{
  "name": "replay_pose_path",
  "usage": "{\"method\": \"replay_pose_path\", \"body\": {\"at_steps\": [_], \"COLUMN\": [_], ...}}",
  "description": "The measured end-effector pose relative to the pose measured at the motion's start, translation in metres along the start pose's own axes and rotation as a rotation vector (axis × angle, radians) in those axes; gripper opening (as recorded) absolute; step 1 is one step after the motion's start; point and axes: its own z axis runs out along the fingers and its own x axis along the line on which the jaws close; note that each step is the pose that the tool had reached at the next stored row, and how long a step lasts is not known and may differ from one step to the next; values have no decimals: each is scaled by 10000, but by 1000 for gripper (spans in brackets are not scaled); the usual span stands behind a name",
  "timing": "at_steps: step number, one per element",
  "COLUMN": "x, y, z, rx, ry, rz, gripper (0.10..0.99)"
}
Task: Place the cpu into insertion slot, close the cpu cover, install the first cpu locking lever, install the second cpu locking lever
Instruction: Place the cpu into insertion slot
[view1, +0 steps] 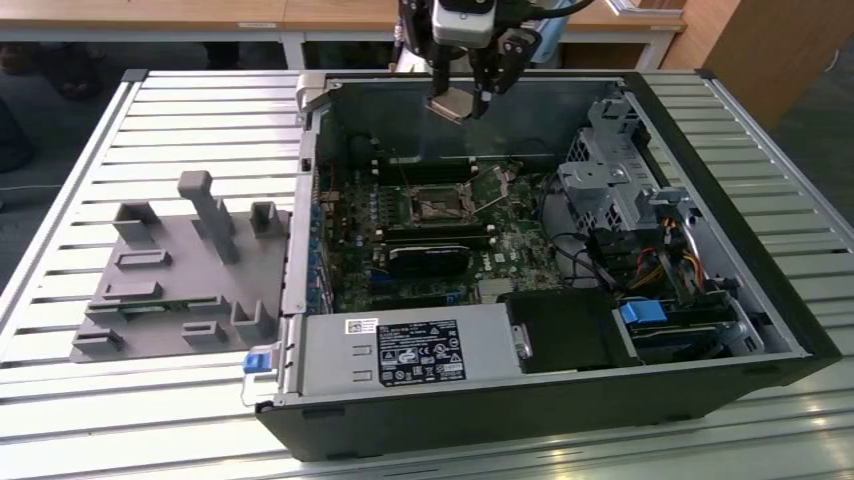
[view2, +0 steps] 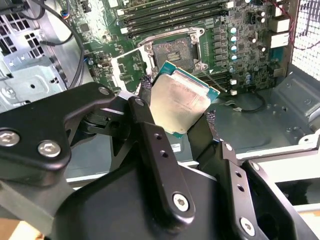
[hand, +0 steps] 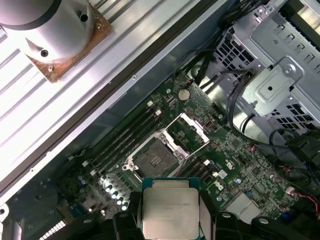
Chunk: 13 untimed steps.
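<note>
While the gripper (view1: 470, 100) hangs in the upper middle of the exterior view, its jaws are clenched on the cpu (view1: 451, 105), a pale square chip held tilted above the far wall of the open computer case (view1: 534, 410). The insertion slot (view1: 434, 205) sits lower in the frame, near the centre of the green board inside the case, well apart from the chip. A silver power supply (view1: 400, 355) fills the case's near edge, and a metal drive cage (view1: 607, 190) stands at the exterior view's right. The case rests on a slatted metal table (view1: 160, 100), where a grey fixture block (view1: 174, 270) lies at the exterior view's left.

In the second wrist view, the cpu (view2: 180, 102) shows its silver-gold face, gripped at two opposite edges between black fingers (view2: 155, 145). Beyond it lies the insertion slot (view2: 172, 50), uncovered, its dark centre ringed by a silver rim. The cpu cover (view2: 125, 54) stands swung open just beside the slot, with green board visible through its square window. Long memory slots (view2: 170, 15) run on the slot's far side.

In the first wrist view, the cpu (hand: 169, 207) is seen flat-on between the dark finger ends, with the insertion slot (hand: 152, 159) on the board beyond it and not touching it. The cpu cover (hand: 195, 126) is raised beside the slot, hinged away from the dark centre. A coin battery (hand: 184, 93) sits farther along the board, and a silver cylinder (hand: 50, 25) stands on the slatted table outside the case.
</note>
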Motion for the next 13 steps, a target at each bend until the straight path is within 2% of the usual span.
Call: {"method": "replay_pose_path", "body": {"at_steps": [13], "x": [2], "y": [1], "z": [11], "rx": [-5], "ry": [-110], "rz": [1186], "gripper": [541]}}
